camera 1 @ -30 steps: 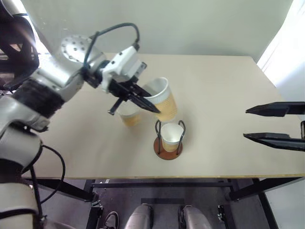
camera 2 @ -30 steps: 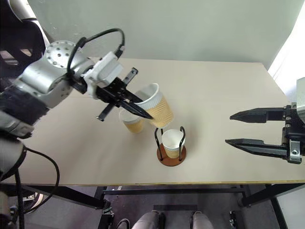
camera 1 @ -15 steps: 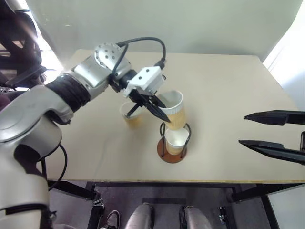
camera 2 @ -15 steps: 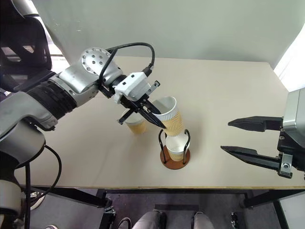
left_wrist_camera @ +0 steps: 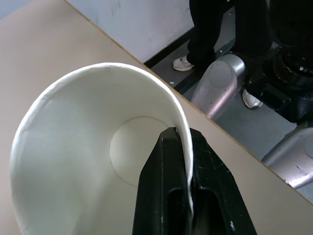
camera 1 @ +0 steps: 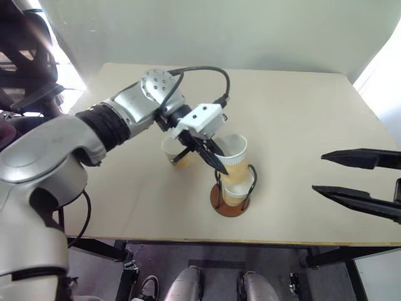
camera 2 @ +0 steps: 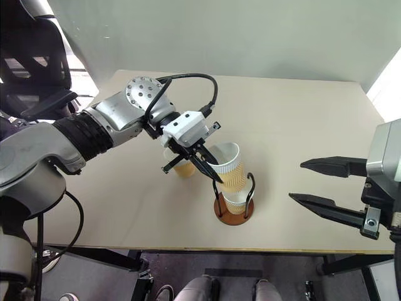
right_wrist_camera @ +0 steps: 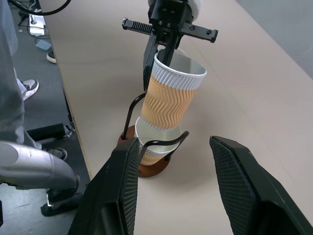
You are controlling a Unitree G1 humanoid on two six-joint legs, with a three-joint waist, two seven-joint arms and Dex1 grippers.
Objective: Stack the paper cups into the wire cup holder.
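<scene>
I am looking at three paper cups (camera 2: 227,164) (camera 2: 235,202) (camera 2: 182,167), one wire cup holder (camera 2: 232,211) and my two claws (camera 2: 213,172) (camera 2: 307,180).

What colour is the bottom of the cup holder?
Rust-brown, a round disc base; clearest in the right eye view.

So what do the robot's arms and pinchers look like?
The left arm is shiny silver with a black ribbed band, a round silver joint dotted with small holes, and a black cable looping to a white wrist block. The left gripper has two thin black pointed fingers. The right gripper has two long black tapered fingers on a grey block.
</scene>
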